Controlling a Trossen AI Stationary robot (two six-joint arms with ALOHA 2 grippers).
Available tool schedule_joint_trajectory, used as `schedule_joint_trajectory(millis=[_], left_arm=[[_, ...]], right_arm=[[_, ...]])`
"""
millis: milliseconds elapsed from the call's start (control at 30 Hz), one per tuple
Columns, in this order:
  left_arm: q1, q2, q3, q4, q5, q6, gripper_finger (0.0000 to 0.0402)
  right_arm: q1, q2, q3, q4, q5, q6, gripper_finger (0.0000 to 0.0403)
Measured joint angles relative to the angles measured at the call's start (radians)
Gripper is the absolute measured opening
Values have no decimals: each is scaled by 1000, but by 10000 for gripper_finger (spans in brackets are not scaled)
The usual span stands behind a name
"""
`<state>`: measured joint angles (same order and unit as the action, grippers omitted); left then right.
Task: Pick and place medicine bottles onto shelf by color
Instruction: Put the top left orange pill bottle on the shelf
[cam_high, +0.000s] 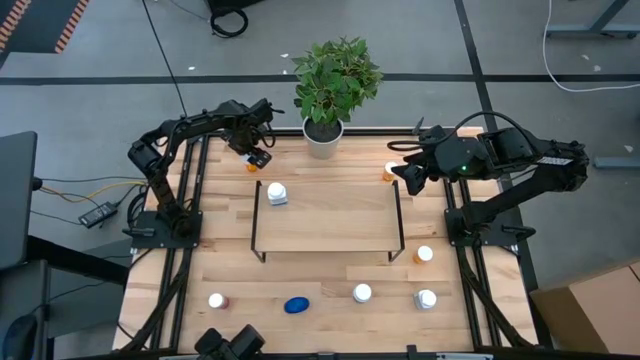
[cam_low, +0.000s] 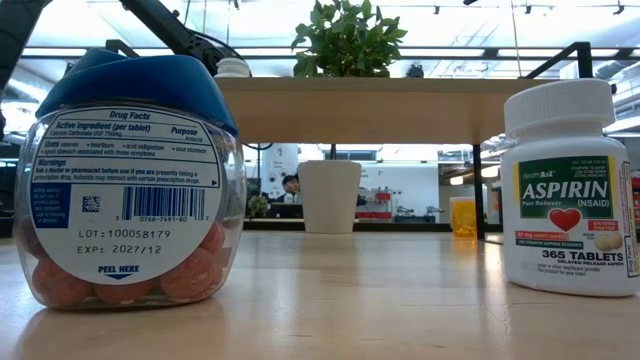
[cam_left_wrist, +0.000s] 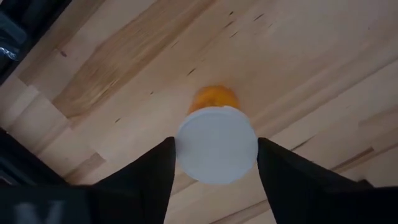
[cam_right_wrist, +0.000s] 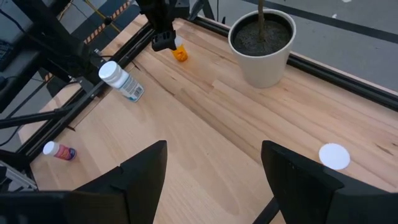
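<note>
1. The left gripper (cam_left_wrist: 214, 165) hangs over the table's (cam_high: 330, 270) far left corner; its fingers straddle an upright orange bottle (cam_left_wrist: 214, 140), narrowing on its cap, directly beneath.
2. The right gripper (cam_right_wrist: 211, 180), wide and empty, waits near the far right corner.

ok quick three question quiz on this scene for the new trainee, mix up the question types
1. True or false: the light-wood shelf with thin black rails already carries one white-capped bottle.
2. Multiple choice: the left hand has its fingers on either side of which item? A) the blue oval bottle B) the white-capped orange bottle C) the white plant pot
3. Fill in: the right hand hovers over the table's far right corner, beside another small ____ bottle.

Key: 1 true; 2 B; 3 orange
</note>
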<state>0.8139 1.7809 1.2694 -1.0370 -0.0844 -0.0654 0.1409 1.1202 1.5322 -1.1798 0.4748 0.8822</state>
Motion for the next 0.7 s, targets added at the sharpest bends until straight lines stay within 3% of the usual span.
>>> schedule_joint_trajectory(millis=[700], left_arm=[[0, -17, 0, -62, 4, 28, 206]], right_arm=[[0, 0, 0, 0, 1, -11, 269]])
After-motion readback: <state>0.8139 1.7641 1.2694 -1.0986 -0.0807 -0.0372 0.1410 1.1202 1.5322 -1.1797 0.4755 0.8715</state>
